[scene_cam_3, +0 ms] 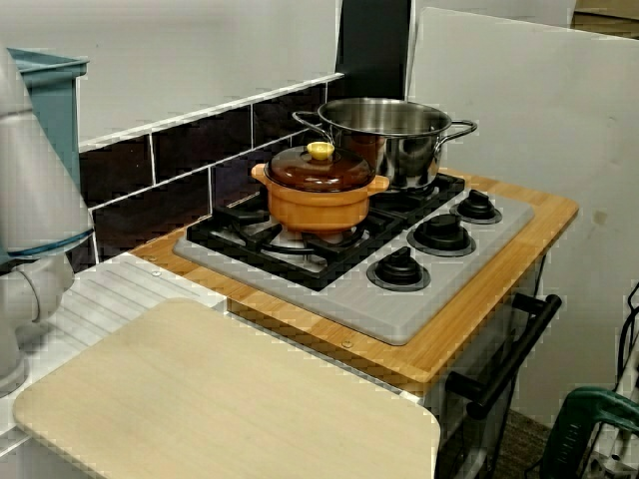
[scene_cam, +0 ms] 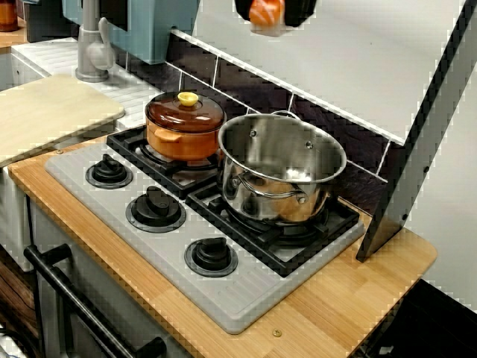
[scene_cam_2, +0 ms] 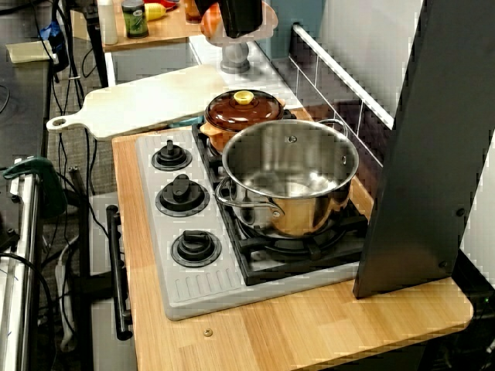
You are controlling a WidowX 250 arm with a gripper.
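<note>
1. We count two pots: one bare steel pot [scene_cam: 277,195] and one orange pot [scene_cam: 179,140] under a brown lid [scene_cam: 184,112] with a yellow knob. The two stand just beside each other on the black grates.
2. We count three black knobs [scene_cam: 156,207] in a row along the front of the one grey stove [scene_cam: 246,302].
3. We also count one pale cutting board [scene_cam: 52,112] and one grey faucet [scene_cam: 93,45], both off past the orange pot.
4. The stove sits in a wooden tabletop [scene_cam: 358,291]. A dark tiled wall [scene_cam: 246,86] runs behind it, with a white panel above.
5. The gripper [scene_cam_2: 240,27] hangs at the upper edge of the views, high over the tabletop and well apart from both pots.
6. An orange thing [scene_cam: 266,13] sits right at the gripper's tip. The gripper is clamped on it.
</note>
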